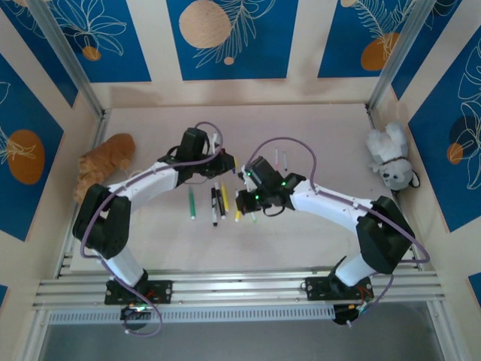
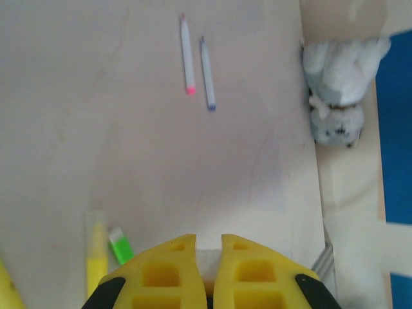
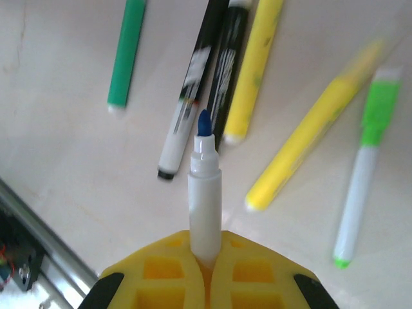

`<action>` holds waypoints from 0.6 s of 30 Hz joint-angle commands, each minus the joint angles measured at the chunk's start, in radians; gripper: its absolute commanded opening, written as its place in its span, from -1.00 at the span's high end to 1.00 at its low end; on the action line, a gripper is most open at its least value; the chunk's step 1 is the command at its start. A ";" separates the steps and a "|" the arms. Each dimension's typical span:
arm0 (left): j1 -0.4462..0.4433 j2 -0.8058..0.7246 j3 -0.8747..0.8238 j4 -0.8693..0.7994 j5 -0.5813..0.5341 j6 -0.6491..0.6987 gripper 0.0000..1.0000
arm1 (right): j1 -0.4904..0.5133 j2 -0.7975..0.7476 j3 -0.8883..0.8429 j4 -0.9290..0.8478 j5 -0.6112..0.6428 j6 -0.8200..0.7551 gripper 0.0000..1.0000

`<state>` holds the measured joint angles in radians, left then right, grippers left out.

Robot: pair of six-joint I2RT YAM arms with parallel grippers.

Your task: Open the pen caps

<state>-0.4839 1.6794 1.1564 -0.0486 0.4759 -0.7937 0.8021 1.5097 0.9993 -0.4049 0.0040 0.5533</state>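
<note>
Pen (image 3: 205, 212), slim white cylinder, blue-tipped

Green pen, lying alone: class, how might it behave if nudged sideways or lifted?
The green pen looks round and slim, so it would probably roll on the smooth table. Its straight plastic body suggests stiff and light.

A pale beige bench (image 1: 316, 124) fills the middle of the top view, evenly lit. Cream walls (image 1: 154, 45) rise behind and at both sides, carrying blue panels (image 1: 225, 37) with orange discs and white leaf outlines. Metal posts (image 1: 64, 56) slant down at the upper left and upper right. Aluminium rails (image 1: 240, 289) cross the lower frame above a grey floor (image 1: 240, 342).
</note>
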 commanded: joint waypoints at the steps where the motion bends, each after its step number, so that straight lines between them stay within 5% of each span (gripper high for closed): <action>1: 0.047 0.030 0.069 -0.043 -0.046 0.036 1.00 | 0.056 -0.046 -0.052 -0.017 -0.032 0.057 1.00; 7: 0.063 0.044 0.105 -0.079 -0.049 0.074 1.00 | 0.054 -0.120 -0.105 -0.038 0.028 0.096 1.00; 18: 0.108 0.012 0.058 -0.144 -0.035 0.137 1.00 | -0.255 0.109 0.099 -0.183 0.228 -0.037 1.00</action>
<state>-0.3923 1.7096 1.2358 -0.1661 0.4328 -0.6865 0.5755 1.5566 1.0286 -0.5282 0.1459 0.5671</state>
